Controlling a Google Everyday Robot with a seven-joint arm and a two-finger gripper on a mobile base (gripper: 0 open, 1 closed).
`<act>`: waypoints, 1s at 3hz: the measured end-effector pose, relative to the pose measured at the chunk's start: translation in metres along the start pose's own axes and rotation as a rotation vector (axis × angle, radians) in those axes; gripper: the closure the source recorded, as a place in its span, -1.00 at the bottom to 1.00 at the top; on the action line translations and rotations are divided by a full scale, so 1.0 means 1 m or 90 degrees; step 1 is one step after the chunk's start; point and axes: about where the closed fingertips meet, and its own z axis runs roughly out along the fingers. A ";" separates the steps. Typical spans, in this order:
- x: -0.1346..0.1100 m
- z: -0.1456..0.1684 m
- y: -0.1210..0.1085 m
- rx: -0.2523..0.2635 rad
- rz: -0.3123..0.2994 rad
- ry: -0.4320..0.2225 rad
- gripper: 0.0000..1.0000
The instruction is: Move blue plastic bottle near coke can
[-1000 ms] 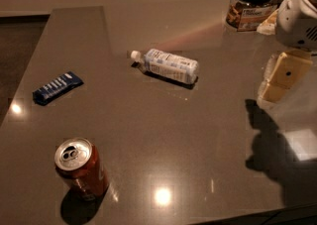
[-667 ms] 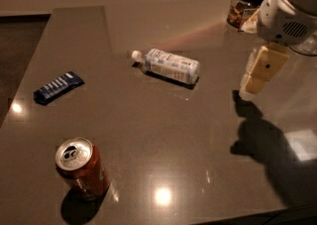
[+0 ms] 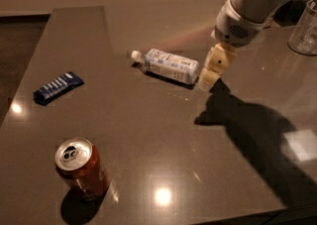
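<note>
The blue plastic bottle (image 3: 168,65) lies on its side near the middle of the table, white cap pointing left. The coke can (image 3: 80,168) stands upright at the front left, silver top showing. My gripper (image 3: 212,73) hangs from the arm at the upper right and sits just right of the bottle's base, still well above it. It holds nothing that I can see.
A flat dark-blue snack wrapper (image 3: 57,87) lies at the left of the table (image 3: 163,135). A clear glass (image 3: 304,33) stands at the far right edge. The arm's shadow falls across the right side. The table's front edge runs along the bottom.
My arm has swung left across the table, from the right edge to above and just right of the bottle's base. The bottle, can and wrapper have not moved.
</note>
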 end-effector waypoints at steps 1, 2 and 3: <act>-0.013 0.027 -0.017 -0.007 0.031 0.009 -1.00; -0.025 0.050 -0.027 -0.014 0.046 0.020 -1.00; -0.035 0.073 -0.036 -0.025 0.057 0.035 -1.00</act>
